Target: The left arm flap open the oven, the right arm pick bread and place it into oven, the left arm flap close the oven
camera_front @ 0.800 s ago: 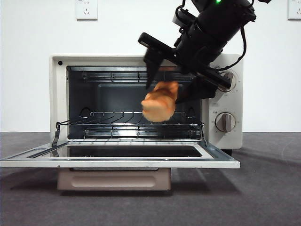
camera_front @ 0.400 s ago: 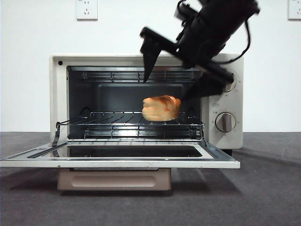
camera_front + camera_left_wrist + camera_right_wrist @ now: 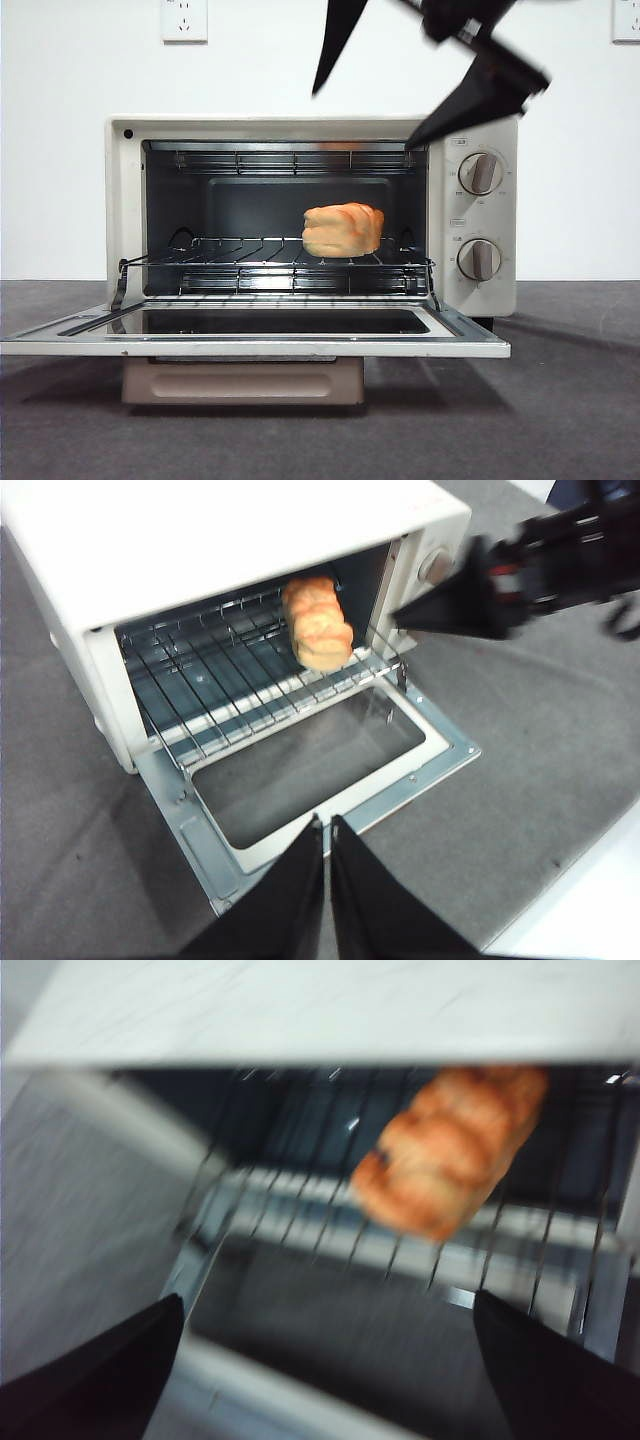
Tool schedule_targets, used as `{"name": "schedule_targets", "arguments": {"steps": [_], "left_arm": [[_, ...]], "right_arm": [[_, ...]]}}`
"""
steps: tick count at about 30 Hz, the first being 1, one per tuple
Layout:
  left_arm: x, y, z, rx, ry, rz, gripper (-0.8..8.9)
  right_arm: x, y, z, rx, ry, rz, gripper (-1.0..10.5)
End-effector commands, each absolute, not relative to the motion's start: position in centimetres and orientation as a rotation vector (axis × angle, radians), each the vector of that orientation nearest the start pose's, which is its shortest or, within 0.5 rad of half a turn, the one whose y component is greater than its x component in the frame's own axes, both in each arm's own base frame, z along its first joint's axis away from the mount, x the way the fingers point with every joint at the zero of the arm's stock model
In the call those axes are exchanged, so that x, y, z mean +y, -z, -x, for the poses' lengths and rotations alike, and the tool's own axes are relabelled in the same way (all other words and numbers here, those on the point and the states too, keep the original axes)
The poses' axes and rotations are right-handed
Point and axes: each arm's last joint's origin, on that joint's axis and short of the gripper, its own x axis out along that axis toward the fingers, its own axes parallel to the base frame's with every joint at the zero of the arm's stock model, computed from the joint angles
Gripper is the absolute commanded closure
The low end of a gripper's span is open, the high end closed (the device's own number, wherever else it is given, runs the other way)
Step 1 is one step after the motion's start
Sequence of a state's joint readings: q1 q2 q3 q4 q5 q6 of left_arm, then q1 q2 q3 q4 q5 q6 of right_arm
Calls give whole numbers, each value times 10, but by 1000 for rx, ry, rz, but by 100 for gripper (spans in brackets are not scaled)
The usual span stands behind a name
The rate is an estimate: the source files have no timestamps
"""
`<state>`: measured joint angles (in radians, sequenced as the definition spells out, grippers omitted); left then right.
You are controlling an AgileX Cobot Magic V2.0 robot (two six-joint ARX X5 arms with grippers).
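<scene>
While the oven [image 3: 310, 215] stood with its door folded down, the bread [image 3: 343, 230] sat on the wire rack [image 3: 275, 262] inside, right of centre. Above it, the right gripper [image 3: 372, 120] hung tilted, jaws spread wide and empty. The left gripper [image 3: 327, 825] hovered near the door, jaws pressed together, holding nothing.

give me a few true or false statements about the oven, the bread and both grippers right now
1. The small golden-orange ridged loaf rests on the wire rack inside the cream-white toaster oven. True.
2. The oven's glass door is shut. False: it lies folded down, open.
3. The right gripper grips the loaf. False: its jaws are spread and empty, above the oven.
4. The left gripper has its jaws together, holding nothing. True.
5. The loaf sits on the rack's far side from the two beige knobs. False: it sits at the knob end.
</scene>
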<state>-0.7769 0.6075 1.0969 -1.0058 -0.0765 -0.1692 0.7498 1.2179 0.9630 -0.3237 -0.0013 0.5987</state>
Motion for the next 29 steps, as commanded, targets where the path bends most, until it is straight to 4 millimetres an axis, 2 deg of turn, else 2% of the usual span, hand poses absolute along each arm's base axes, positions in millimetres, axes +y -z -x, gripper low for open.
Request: {"name": "schedule_targets", "arguments": {"steps": [1, 7, 11, 14, 19, 22, 25, 29], "left_arm": [[-60, -378, -63, 546, 660, -88, 799], [-93, -367, -92, 681, 735, -110, 799], [-115, -356, -123, 743, 752, -125, 800], [-121, -347, -147, 790, 797, -66, 800], [-104, -325, -185, 915, 777, -11, 800], [-86, -308, -205, 983, 730, 84, 800], [-67, -289, -216, 1007, 679, 195, 800], [-48, -253, -220, 1035, 594, 329, 800]], "right_arm": [[171, -313, -173, 720, -623, -264, 483], [136, -334, -134, 708, -706, -171, 483], [112, -345, -111, 666, -724, -148, 483], [97, -351, -95, 634, -738, -139, 483], [76, -355, -74, 603, -745, -136, 483], [64, -355, -63, 587, -723, -131, 484], [55, -354, -55, 579, -695, -128, 484], [48, -353, -49, 575, -679, -130, 484]]}}
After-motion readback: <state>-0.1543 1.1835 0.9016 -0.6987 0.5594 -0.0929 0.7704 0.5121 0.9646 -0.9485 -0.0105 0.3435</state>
